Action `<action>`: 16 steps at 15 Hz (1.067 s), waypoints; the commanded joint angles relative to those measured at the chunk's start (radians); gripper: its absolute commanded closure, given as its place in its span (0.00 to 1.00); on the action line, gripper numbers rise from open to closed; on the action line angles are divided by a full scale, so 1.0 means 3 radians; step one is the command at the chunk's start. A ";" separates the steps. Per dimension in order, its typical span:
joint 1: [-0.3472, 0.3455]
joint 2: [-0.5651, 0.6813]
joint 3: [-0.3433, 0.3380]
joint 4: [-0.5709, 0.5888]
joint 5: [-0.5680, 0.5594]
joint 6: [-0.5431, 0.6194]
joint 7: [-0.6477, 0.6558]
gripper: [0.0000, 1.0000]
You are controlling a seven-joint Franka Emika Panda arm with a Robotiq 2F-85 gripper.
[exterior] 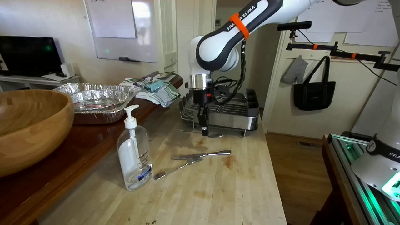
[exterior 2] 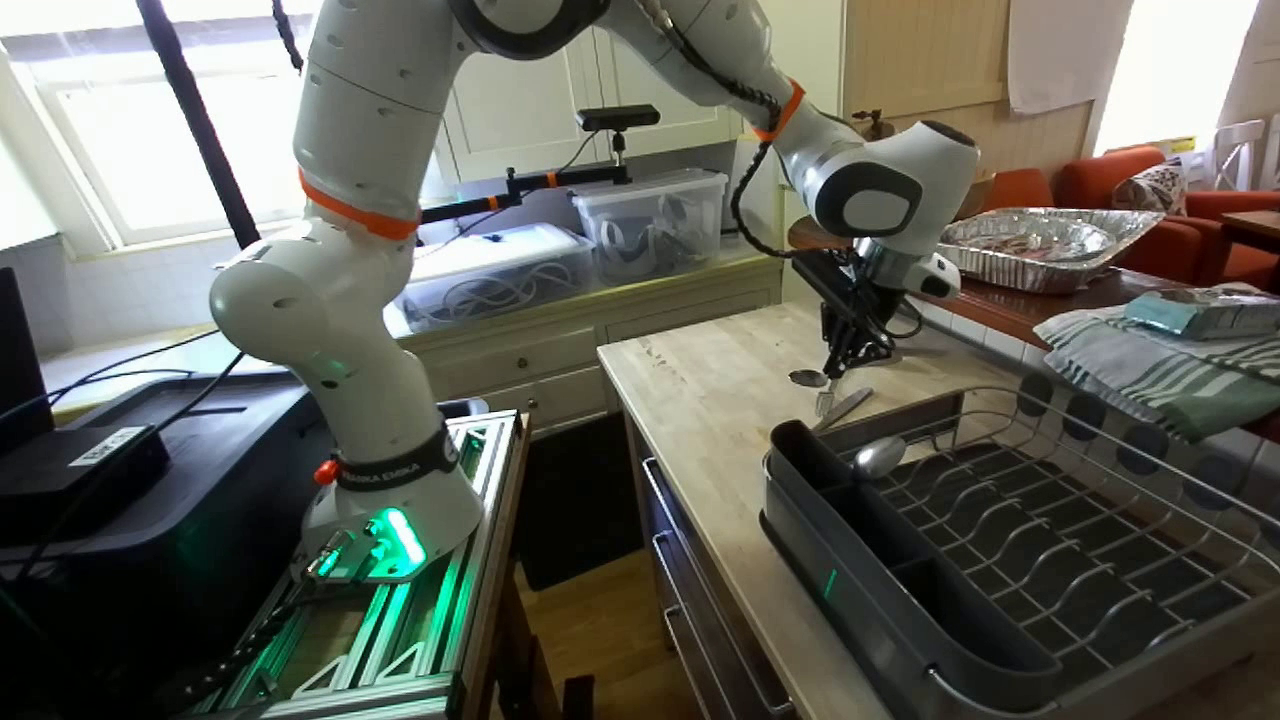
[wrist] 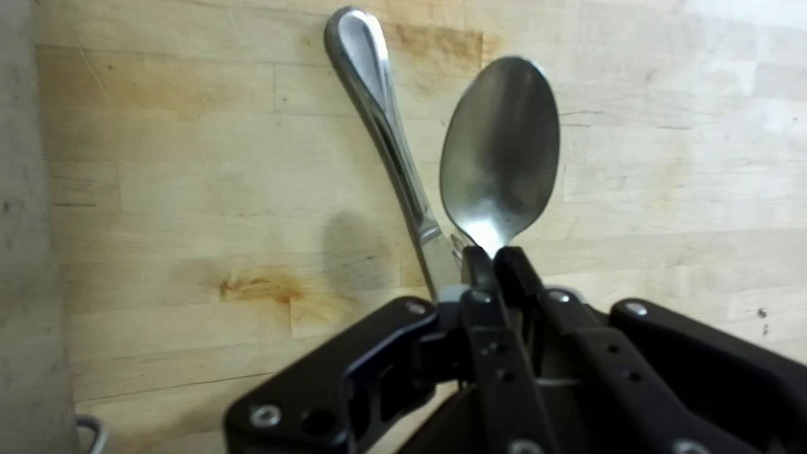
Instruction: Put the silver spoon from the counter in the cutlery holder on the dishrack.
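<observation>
The silver spoon is pinched at its neck by my gripper, whose black fingers are shut on it. Its shadow falls apart from it, so it hangs above the wooden counter. In an exterior view the spoon lies roughly level, with its handle partly behind the gripper. The wire dishrack stands beyond the gripper in that view. At its end is the dark cutlery holder, with several compartments. The bowl of another metal spoon shows upright at the holder's end compartment.
A table knife and a fork lie crossed on the counter; the knife handle appears beside the spoon in the wrist view. A clear soap bottle stands nearby. Foil trays and a wooden bowl occupy the raised ledge.
</observation>
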 commanded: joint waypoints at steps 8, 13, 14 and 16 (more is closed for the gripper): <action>-0.0018 -0.0552 -0.0179 0.0009 0.0079 -0.1349 0.0217 0.98; -0.0011 -0.0694 -0.0277 0.0021 0.0079 -0.1892 0.0416 0.98; -0.0020 -0.0711 -0.0295 0.0026 0.0080 -0.1991 0.0414 0.98; -0.0045 -0.0726 -0.0338 0.0046 0.0101 -0.2180 0.0393 0.98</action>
